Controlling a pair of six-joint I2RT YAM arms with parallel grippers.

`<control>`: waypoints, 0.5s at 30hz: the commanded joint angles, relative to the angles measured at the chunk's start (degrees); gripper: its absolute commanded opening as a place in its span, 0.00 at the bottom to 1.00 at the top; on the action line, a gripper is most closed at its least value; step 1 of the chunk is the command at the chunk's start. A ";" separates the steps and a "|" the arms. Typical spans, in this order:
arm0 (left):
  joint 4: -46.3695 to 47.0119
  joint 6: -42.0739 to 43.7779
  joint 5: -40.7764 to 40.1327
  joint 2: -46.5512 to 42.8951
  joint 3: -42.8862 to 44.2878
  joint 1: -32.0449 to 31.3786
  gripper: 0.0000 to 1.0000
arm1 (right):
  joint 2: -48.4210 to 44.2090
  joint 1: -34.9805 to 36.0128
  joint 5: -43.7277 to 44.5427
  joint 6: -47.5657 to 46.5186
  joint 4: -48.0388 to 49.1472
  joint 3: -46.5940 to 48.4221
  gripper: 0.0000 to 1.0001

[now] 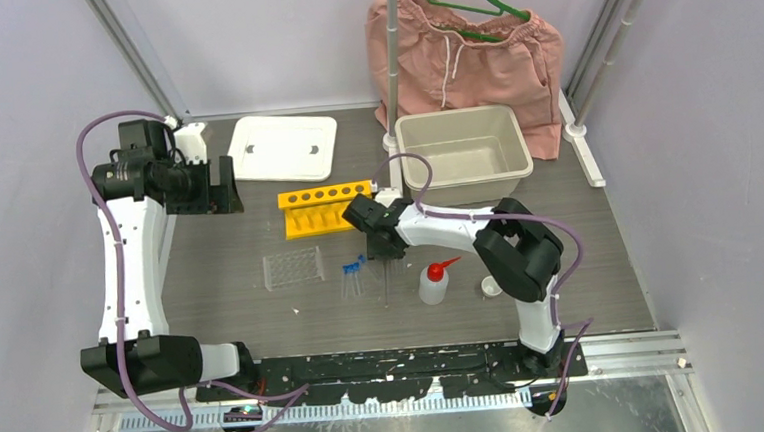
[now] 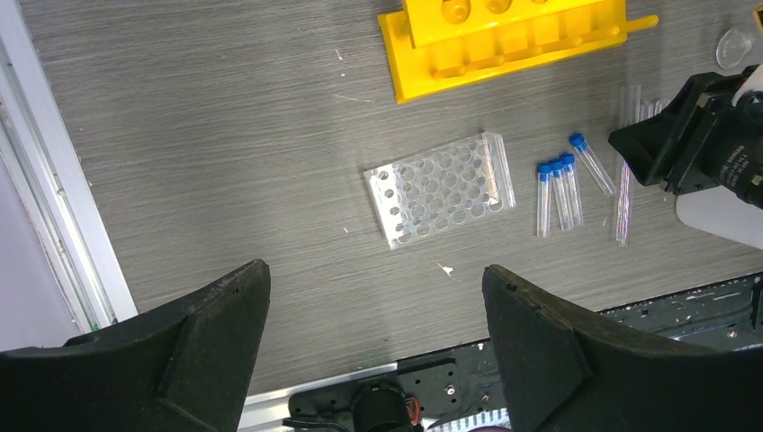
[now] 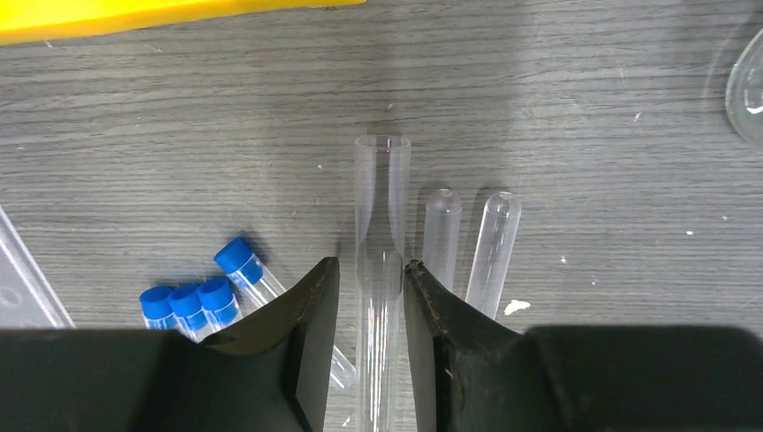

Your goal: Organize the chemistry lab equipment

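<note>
Plainly, the sorting has barely begun. The holes that show in the yellow rack (image 1: pixel 323 208) hold nothing, and the clear rack (image 2: pixel 441 187) in front of it is bare too. Four blue-capped tubes (image 2: pixel 560 184) lie loose on the bench (image 1: pixel 212 286) just beside the clear rack. The clear tubes (image 3: pixel 468 238) lie flat a little further to the right. The bottle (image 1: pixel 433 283) and the cup (image 1: pixel 491 286) stand near the right arm's base, apart from both racks, and a beaker (image 2: pixel 736 45) sits off past the yellow rack's end.

The right jaws are down at the bench, set narrowly about one long tube (image 3: pixel 382 180). One jaw is against the glass and a sliver of gap shows at the other, so a firm hold cannot be told. The left jaws hang wide open and empty, high over the bare bench.

By this reading, the step in hand is taking up the first clear tube. Every tube has yet to be racked, and the bottle, cup and beaker have yet to be placed.
</note>
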 commanded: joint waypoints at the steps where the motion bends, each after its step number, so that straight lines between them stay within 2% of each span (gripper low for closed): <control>1: -0.38 0.81 1.75 -2.35 0.70 0.30 0.88 | 1.27 0.17 1.20 1.26 1.42 1.26 0.39; 9: -0.66 1.72 2.43 -3.17 -0.28 0.30 0.88 | 4.08 0.26 0.77 1.24 0.88 3.71 0.37; 15: -1.53 2.21 4.55 -3.12 -0.06 0.29 0.88 | 0.63 0.74 1.73 0.93 -0.94 4.62 0.17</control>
